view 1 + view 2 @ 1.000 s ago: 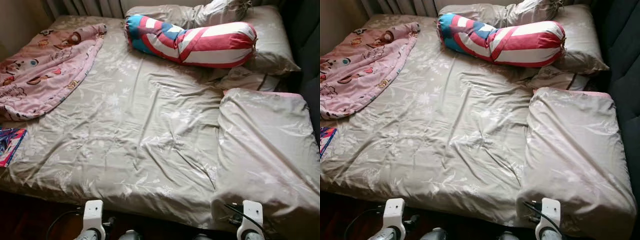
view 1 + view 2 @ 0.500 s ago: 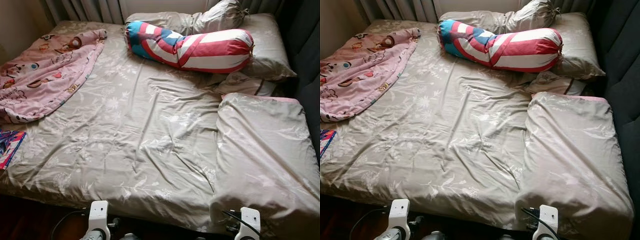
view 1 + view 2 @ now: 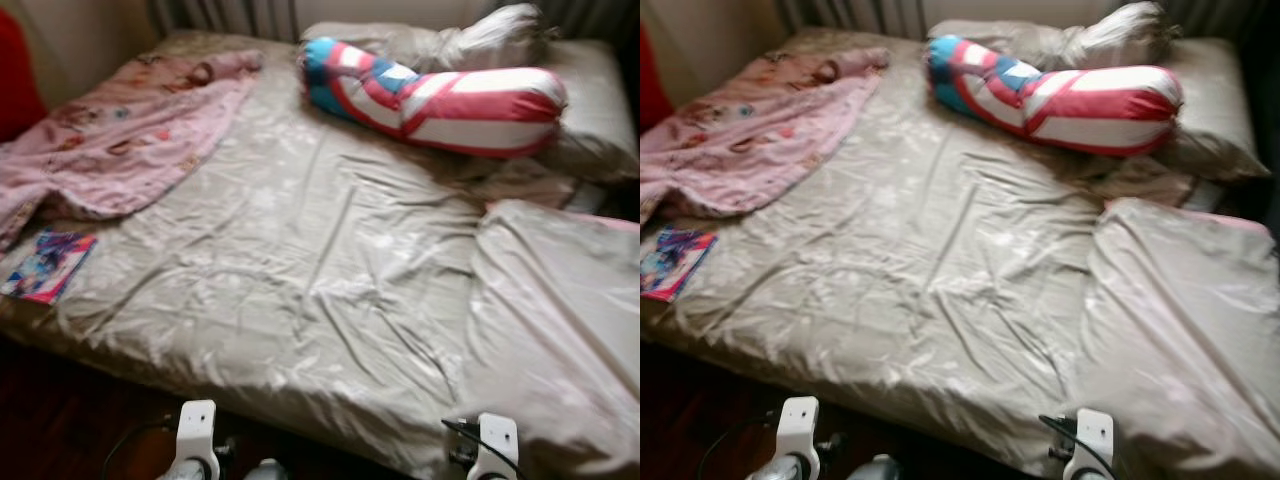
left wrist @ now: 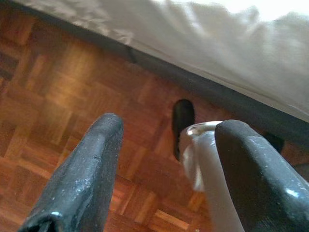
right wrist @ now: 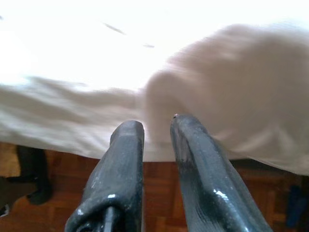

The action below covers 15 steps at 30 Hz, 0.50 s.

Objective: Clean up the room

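Left gripper (image 4: 166,140) hangs over parquet floor (image 4: 58,92), fingers spread apart, empty; right gripper (image 5: 157,130) at the bed (image 3: 300,260) edge, fingers nearly together, empty. Book (image 3: 45,265) on near-left mattress corner; farther back pink blanket (image 3: 120,140), then striped bolster (image 3: 440,95).

Saw a bed (image 3: 300,260) under a rumpled beige floral sheet. On it: pink blanket (image 3: 120,140) at the far left, colourful booklet (image 3: 45,265) just beside its near edge, striped bolster (image 3: 440,95) against beige pillows (image 3: 590,100) at the head, folded beige duvet (image 3: 560,320) at right.
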### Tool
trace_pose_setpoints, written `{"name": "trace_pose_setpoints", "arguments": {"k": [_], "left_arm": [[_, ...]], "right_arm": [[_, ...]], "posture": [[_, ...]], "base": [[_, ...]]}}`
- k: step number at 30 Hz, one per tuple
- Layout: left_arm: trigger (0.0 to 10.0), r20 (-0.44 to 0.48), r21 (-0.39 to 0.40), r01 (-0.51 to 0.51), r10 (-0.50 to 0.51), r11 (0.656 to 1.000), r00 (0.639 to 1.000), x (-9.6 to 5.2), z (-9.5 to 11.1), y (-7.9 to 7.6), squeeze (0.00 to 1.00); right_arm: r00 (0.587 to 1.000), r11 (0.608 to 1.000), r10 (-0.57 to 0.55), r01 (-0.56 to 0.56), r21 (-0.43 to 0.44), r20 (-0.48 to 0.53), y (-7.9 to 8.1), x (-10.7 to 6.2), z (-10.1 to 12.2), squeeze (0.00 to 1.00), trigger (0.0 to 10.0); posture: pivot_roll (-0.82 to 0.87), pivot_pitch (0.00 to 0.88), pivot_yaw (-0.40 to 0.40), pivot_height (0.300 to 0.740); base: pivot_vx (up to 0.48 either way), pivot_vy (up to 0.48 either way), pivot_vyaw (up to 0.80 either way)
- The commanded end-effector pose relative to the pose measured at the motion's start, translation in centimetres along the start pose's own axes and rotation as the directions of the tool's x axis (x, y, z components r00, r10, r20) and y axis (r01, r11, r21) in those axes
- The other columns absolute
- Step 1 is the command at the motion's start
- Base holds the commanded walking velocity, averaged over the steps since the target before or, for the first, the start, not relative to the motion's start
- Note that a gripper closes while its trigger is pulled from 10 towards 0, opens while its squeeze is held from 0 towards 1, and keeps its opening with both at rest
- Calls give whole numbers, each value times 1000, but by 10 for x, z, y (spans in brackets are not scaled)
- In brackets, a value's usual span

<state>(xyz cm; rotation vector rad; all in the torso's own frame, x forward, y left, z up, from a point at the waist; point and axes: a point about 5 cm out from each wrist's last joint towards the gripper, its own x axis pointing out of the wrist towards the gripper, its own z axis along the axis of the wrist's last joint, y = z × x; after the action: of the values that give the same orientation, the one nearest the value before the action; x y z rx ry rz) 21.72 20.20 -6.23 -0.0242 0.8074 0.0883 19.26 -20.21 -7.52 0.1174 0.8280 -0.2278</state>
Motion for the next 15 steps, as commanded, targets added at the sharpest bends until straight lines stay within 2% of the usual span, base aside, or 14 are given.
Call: {"name": "trace_pose_setpoints", "arguments": {"k": [1, 15], "left_arm": [[10000, -37, 11, -14, 15, 1000, 999, -2, -8, 6, 0], [10000, -39, 11, -14, 14, 1000, 999, -2, -9, 6, 0]], "right_arm": [[999, 1000, 1, -1, 2, -39, -1, -3, -12, 0, 10000], [998, 1000, 10, -11, -19, -58, 0, -3, -13, 0, 10000]], "posture": [[28, 217, 9, 740], [28, 225, 5, 740]], "base": [[0, 458, 0], [0, 460, 0]]}}
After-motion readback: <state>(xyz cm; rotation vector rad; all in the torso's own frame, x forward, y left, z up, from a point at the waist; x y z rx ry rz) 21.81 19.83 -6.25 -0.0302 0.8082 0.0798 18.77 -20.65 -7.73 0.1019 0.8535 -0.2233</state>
